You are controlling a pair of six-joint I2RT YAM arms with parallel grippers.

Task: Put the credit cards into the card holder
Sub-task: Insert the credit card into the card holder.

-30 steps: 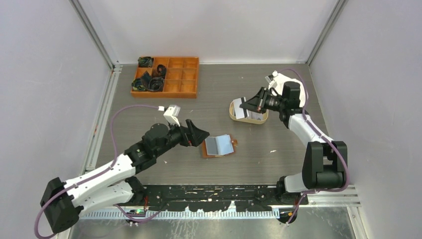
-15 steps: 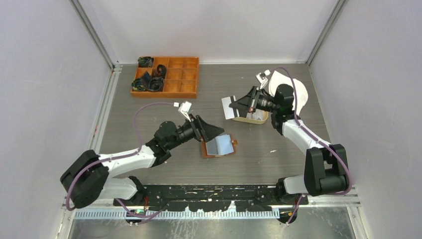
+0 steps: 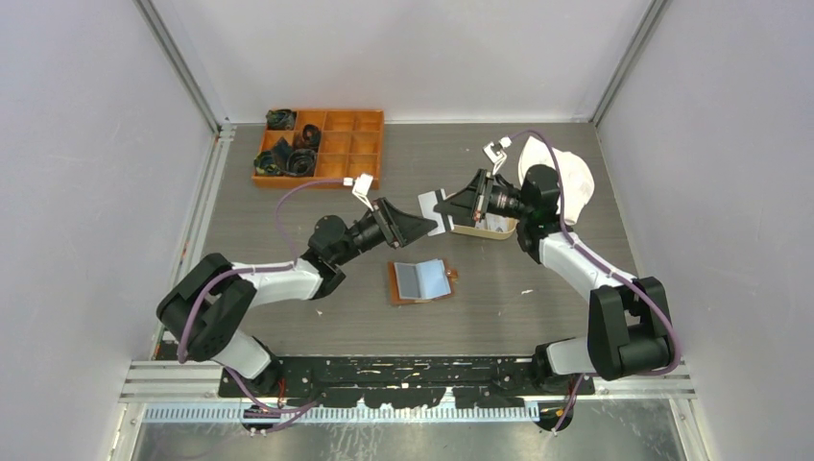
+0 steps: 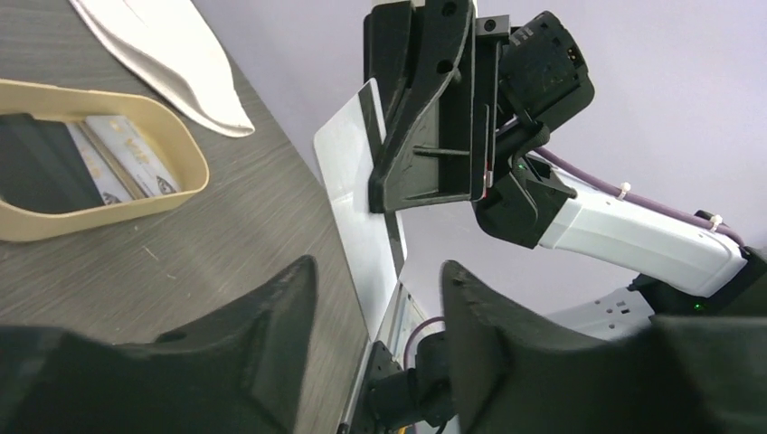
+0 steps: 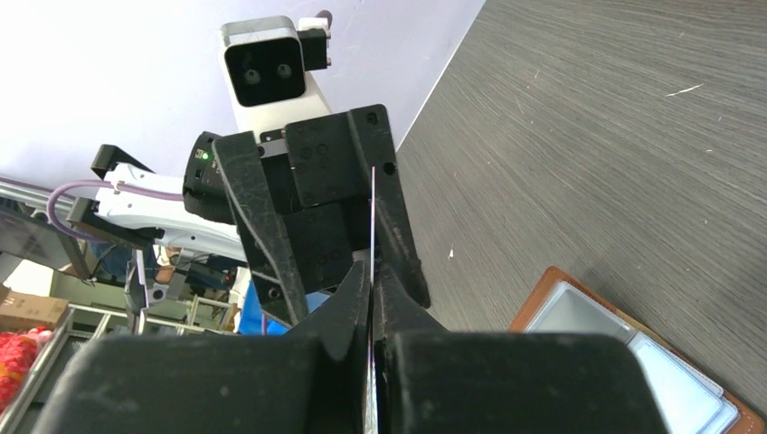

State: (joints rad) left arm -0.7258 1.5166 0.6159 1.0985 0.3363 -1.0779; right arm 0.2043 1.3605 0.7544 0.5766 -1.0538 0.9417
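On the tabletop (image 3: 538, 317) nearest the arm bases, the card holder (image 3: 395, 285) is laid open and flat, with neither gripper touching it. Pale grey-blue panels are seen inside it; whether these are a card already seated or only the pocket windows cannot be told.

Just beyond it, above the surface, the two grippers are brought tip to tip. A white card with a dark stripe (image 4: 355, 185) is pinched by the closed jaws of the right gripper (image 3: 443, 206) and held on edge. The jaws of the left gripper (image 4: 378, 271) are spread wide, and the free end of the card is seen between them in both wrist views, not yet clamped. A hand-over from right to left is judged to be in progress.

Beside the right gripper, further cards (image 4: 122, 155), a dark one among them, are left in the oval tan tray (image 3: 451, 224). A white cloth-like object (image 3: 571, 178) is seen behind it, and an orange compartment box (image 3: 336, 168) at the far left is not involved.

At best one card is judged placed. The lifted card has yet to be passed, carried down and slid into a pocket, and those in the tray have yet to be fetched.
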